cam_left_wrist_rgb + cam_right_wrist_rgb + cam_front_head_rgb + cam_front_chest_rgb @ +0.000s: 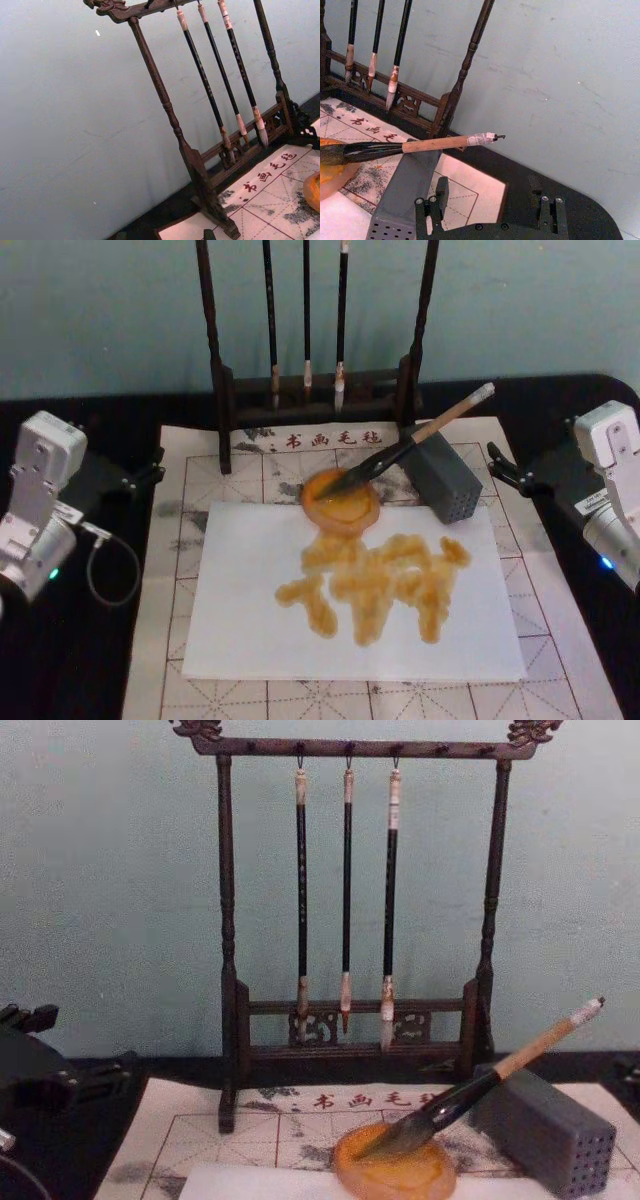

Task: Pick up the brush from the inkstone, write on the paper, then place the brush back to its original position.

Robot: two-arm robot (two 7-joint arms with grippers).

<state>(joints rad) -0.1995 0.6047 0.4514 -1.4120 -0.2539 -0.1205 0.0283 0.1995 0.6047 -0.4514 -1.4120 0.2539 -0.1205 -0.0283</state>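
One brush (415,443) lies with its soft, wet tuft on the inkstone (345,515), and its shaft leans on the grey block (445,480) just right of the inkstone. It seems light and stiff, so the bare tan shaft is the best hold. The right hand (503,468), wide open and empty, hangs well right of the inkstone. The left hand (148,468) is parked well left, wide open and empty. The paper (250,590) covers a gridded mat (190,480) on the black surface (110,420).
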